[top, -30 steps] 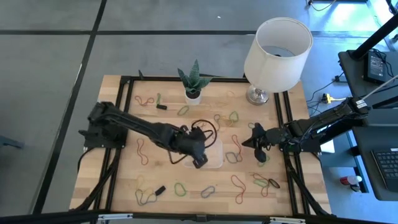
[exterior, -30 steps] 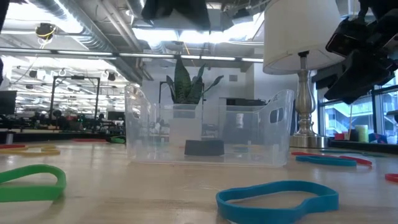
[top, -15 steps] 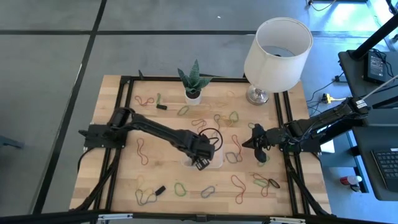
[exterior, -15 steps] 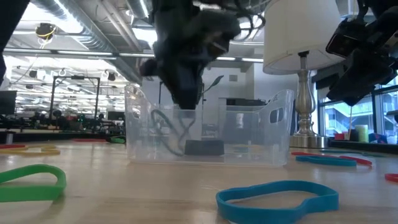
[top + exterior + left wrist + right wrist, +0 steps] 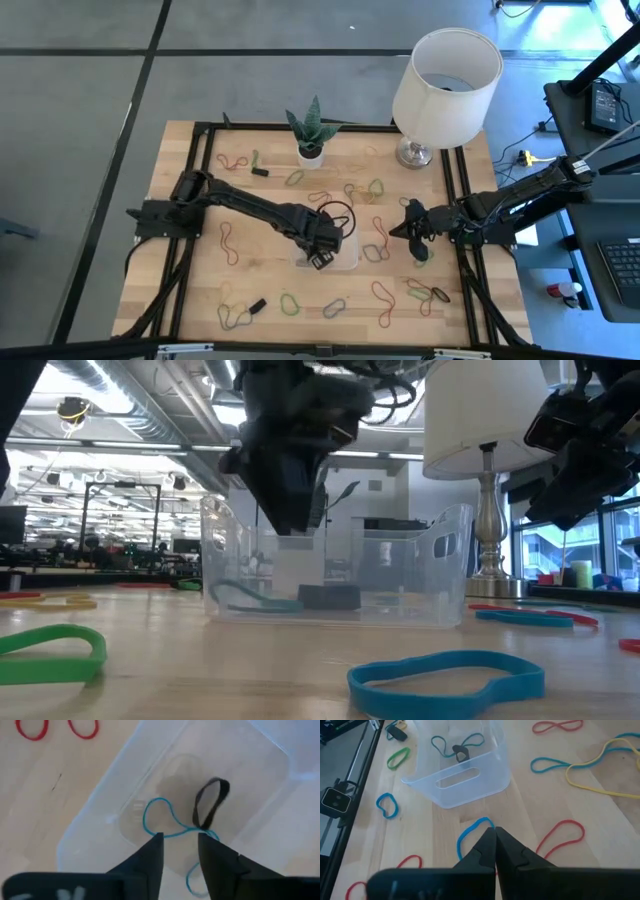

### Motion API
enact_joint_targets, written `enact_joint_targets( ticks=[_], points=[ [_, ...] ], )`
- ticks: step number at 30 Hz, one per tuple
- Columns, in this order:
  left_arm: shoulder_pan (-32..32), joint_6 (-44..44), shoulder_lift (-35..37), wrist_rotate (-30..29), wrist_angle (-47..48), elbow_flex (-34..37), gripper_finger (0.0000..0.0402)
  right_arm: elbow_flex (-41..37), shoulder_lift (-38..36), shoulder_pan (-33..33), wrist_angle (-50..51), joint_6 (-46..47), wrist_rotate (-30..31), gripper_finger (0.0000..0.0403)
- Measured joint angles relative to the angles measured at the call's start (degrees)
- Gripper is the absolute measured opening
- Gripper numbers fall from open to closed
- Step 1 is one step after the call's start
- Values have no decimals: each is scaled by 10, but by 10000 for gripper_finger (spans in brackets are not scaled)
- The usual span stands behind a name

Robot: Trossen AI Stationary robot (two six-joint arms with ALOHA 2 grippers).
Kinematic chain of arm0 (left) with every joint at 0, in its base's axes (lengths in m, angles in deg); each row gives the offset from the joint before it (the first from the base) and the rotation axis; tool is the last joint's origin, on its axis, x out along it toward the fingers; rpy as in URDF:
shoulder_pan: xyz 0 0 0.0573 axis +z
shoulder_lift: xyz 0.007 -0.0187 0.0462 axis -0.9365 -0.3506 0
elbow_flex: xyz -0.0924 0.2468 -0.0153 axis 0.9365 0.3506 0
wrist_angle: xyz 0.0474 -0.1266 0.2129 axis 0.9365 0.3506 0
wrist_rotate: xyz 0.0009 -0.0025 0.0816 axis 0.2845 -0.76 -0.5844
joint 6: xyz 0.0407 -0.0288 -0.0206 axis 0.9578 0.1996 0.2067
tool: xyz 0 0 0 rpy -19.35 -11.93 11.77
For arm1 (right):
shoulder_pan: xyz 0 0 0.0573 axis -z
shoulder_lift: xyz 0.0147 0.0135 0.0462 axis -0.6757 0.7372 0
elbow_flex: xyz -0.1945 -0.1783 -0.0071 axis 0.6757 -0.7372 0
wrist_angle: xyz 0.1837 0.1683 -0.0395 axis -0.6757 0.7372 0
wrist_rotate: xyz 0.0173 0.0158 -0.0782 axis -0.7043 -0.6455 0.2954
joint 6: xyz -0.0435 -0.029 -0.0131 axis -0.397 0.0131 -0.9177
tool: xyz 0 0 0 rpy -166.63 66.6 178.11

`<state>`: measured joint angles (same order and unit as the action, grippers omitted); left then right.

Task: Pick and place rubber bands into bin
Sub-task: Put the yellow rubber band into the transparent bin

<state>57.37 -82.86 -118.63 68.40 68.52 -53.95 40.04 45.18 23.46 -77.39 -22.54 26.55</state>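
While the left end effector [image 5: 321,255] is hovering over the bin [image 5: 346,262] with fingers parted and gripping nothing, a blue rubber band [image 5: 165,822] is lying inside the bin. The right end effector [image 5: 412,226] is waiting closed and empty beside it, with more rubber bands [image 5: 383,293] lying across the desk [image 5: 195,295].

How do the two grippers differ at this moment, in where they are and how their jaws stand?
The left gripper hangs over the clear bin, jaws apart, with a blue band and a black loop lying in the bin below. The right gripper sits off to the bin's side above the table, jaws closed, over a loose blue band. Neither holds anything.
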Motion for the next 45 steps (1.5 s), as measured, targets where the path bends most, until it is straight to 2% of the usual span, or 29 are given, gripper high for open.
enact_joint_targets(
  ticks=[6,11,15,19,22,25,29,33,37,41,45],
  points=[
    [5,6,35,16,0,0,143,0,0,0,0,0,0,0],
    [10,17,84,-35,9,0,130,0,0,0,-1,2,0,2],
    [16,61,134,-60,27,0,91,0,0,0,-6,0,0,12],
    [27,120,186,-80,37,26,17,0,0,0,-17,-1,1,19],
    [35,168,232,-90,26,72,4,0,1,1,-30,-1,3,20],
    [45,188,287,-94,-6,146,2,0,1,1,-45,0,31,16],
    [61,230,373,-78,-131,282,2,4,1,1,-76,-1,85,4],
    [94,267,454,-44,-249,412,2,41,18,12,-73,-25,138,4],
    [138,307,527,-13,-313,512,2,112,72,57,-29,-47,140,3],
    [184,345,591,13,-348,579,2,198,156,111,42,-42,141,2],
    [230,393,642,25,-356,619,1,292,255,159,139,31,140,2]
  ],
)
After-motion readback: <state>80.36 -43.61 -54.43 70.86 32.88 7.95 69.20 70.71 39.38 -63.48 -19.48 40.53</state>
